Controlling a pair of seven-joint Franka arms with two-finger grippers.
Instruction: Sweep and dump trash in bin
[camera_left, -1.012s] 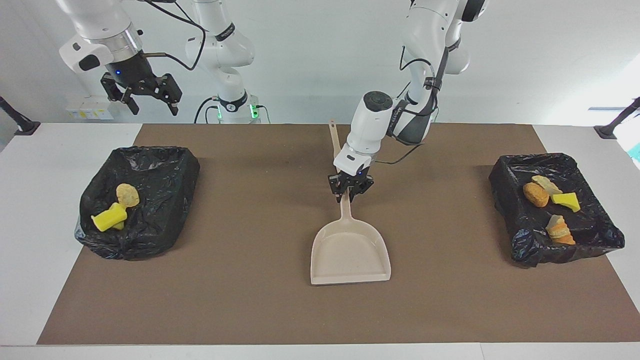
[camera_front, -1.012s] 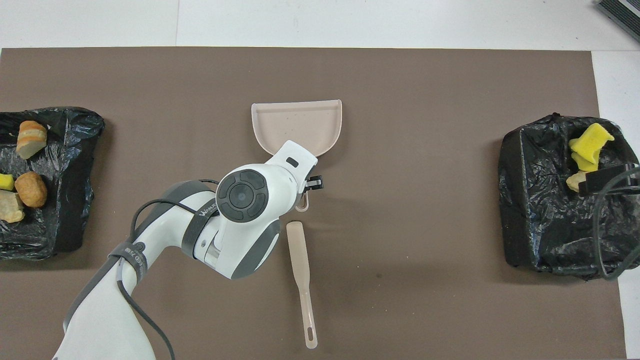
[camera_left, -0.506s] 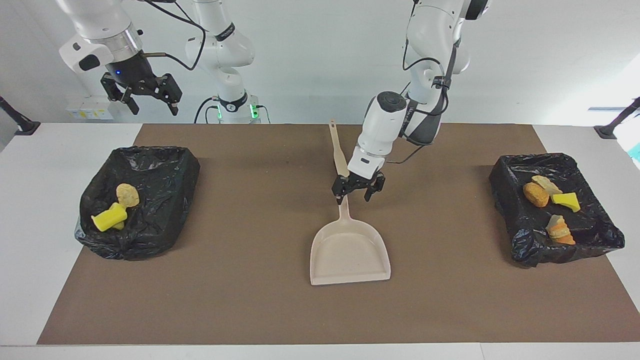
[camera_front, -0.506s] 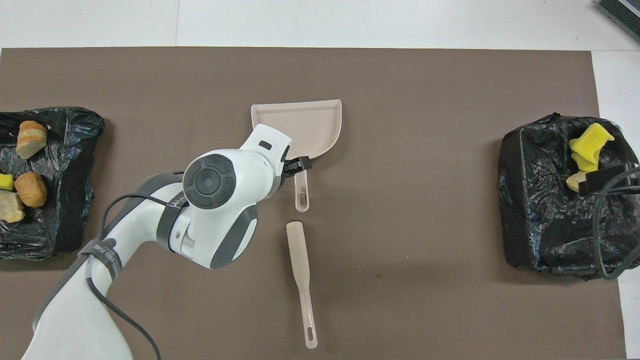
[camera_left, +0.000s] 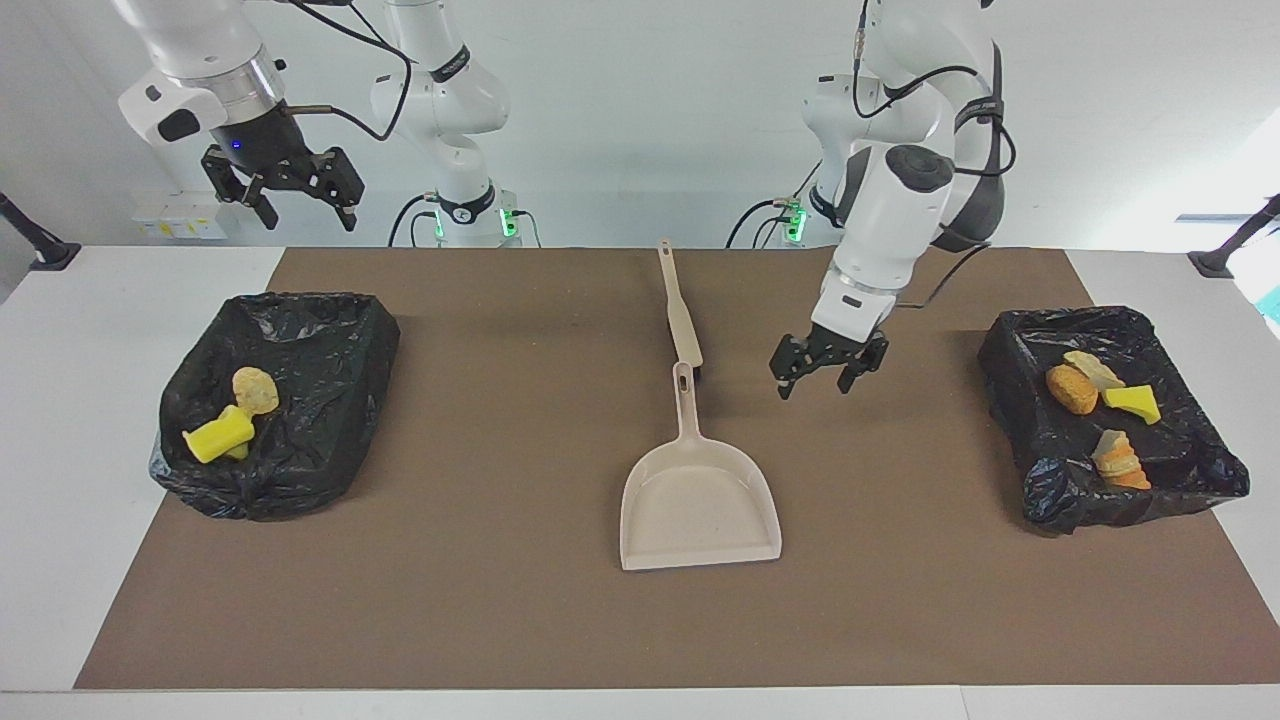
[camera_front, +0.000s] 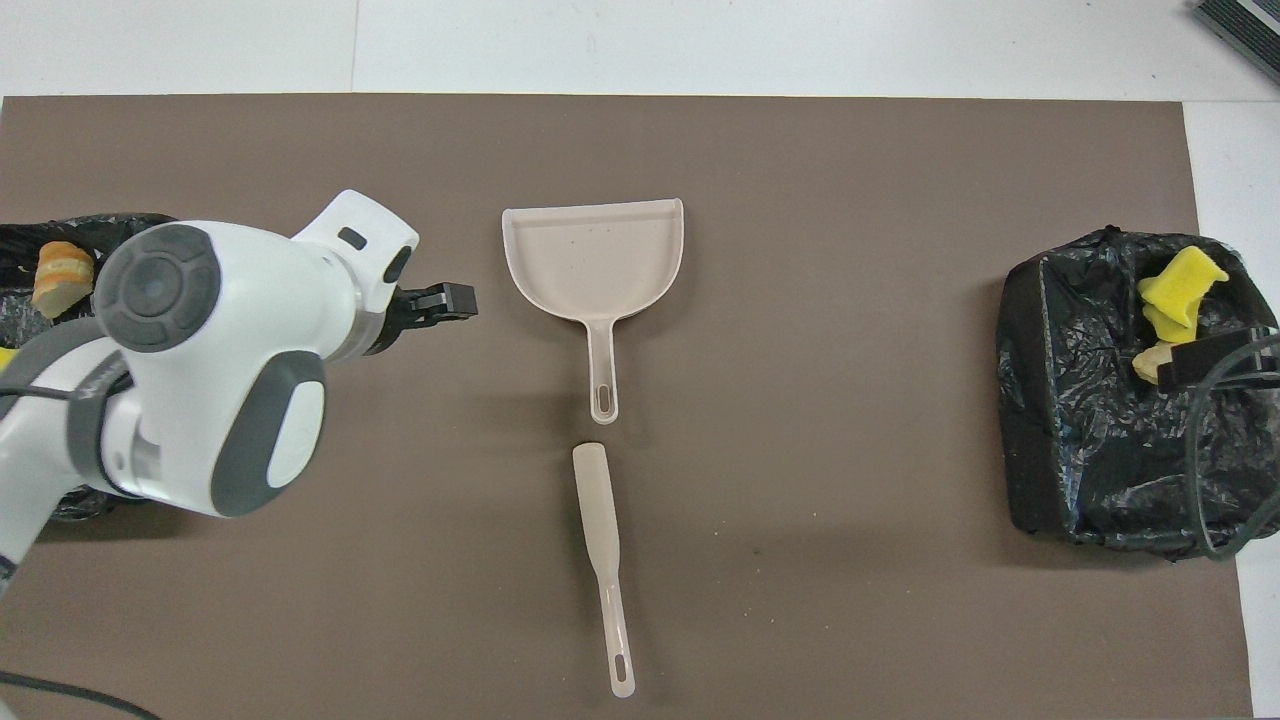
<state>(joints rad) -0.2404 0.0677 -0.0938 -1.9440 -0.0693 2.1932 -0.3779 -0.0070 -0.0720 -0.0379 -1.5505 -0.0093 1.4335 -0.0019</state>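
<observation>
The trash lies in two black-lined bins. Tan and yellow scraps (camera_left: 1072, 388) are in the bin (camera_left: 1045, 480) at the left arm's end. A yellow chunk (camera_left: 218, 435) and a tan bit (camera_left: 254, 390) are in the bin (camera_left: 330, 380) at the right arm's end. The beige dustpan (camera_left: 700, 500) lies flat at mid-mat, and the beige brush (camera_left: 680, 310) lies just nearer the robots. My left gripper (camera_left: 828, 365) is open and empty over bare mat between the dustpan's handle and its bin. My right gripper (camera_left: 295, 190) is open and waits high over its bin.
A brown mat (camera_left: 500, 600) covers most of the white table. In the overhead view the left arm hides most of its bin, with one scrap (camera_front: 62, 275) showing. The dustpan (camera_front: 595, 255), the brush (camera_front: 600, 540) and the other bin (camera_front: 1100, 400) also show there.
My left gripper opened off the dustpan's handle, lifted and swung toward the left arm's end of the table. The dustpan and brush stayed put. The right arm has not moved.
</observation>
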